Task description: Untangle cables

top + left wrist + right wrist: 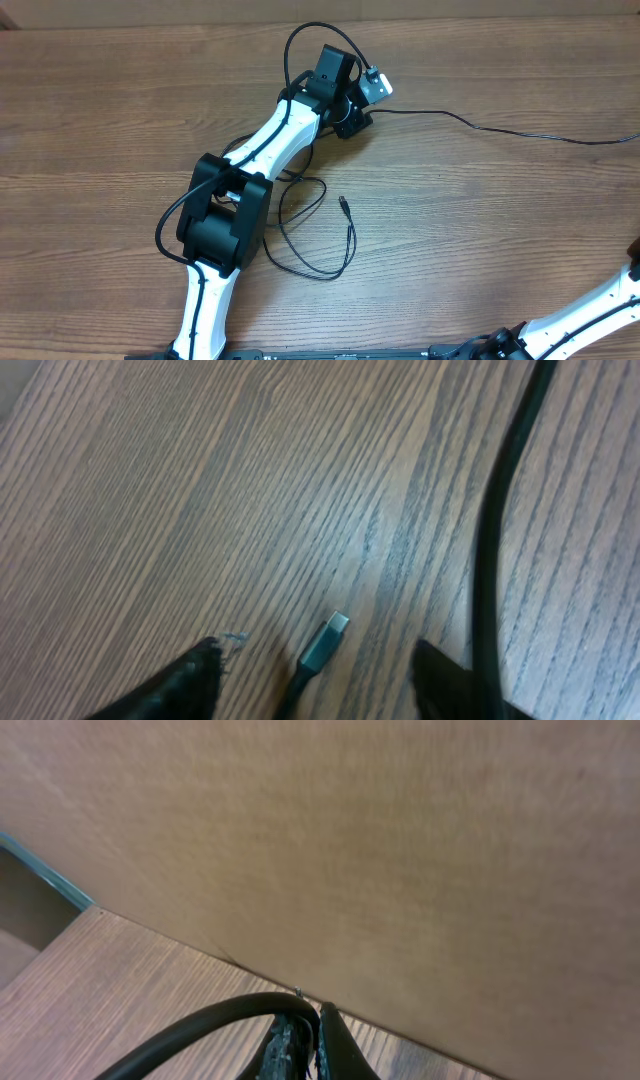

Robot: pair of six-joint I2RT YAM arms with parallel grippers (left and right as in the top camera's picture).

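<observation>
Gaping left hand [318, 678] straddles cable plug [326, 638] lying loose on table [200, 510]; right hand [310, 1045] closed tight, facing brown panel [400, 840].

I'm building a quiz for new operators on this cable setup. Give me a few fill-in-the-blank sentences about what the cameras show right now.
1. The left gripper has its jaws ___, with a cable plug lying on the table between them.
2. The right gripper has its jaws ___, with a thin cable between them.
3. In the overhead view, a thin cable runs from beside the left gripper to the picture's ___ edge.
Missing words: open; shut; right.
</observation>
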